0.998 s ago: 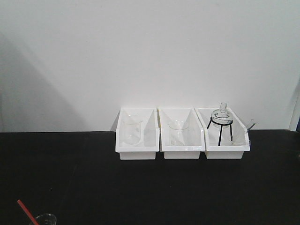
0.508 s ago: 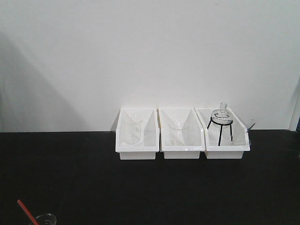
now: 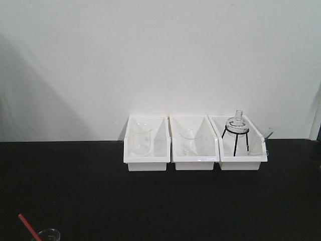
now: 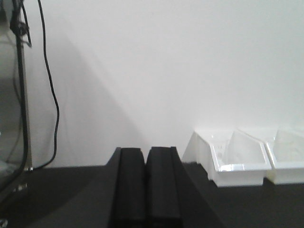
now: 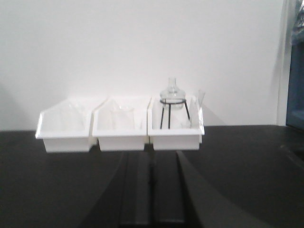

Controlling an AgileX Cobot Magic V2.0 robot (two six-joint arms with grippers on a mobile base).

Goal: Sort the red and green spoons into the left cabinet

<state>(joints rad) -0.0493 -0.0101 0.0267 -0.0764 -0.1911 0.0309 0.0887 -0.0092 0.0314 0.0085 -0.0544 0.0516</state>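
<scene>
Grippers on both arms are pressed closed and empty, so by my judgement the sorting has not begun. At the near left corner of the black table (image 3: 100, 201), the red spoon (image 3: 27, 225) stands tilted, its handle poking out of a clear glass cup (image 3: 48, 234) that is cut off by the picture's edge; its bowl is hidden. The green spoon shows in no view. The left cabinet is not plainly seen either: a grey upright frame (image 4: 23, 95) at the far left of the left wrist view may belong to it, but I cannot tell. Along the table's back edge, from centre to right, three white bins (image 3: 146, 161) sit side by side holding clear glassware and a black tripod stand. Both spoons are yet to be picked and shelved. The left gripper (image 4: 145, 154) has its two black fingers flat against each other with nothing between them, above the table. The right gripper (image 5: 152, 164) is likewise closed on nothing and points toward the bins.
</scene>
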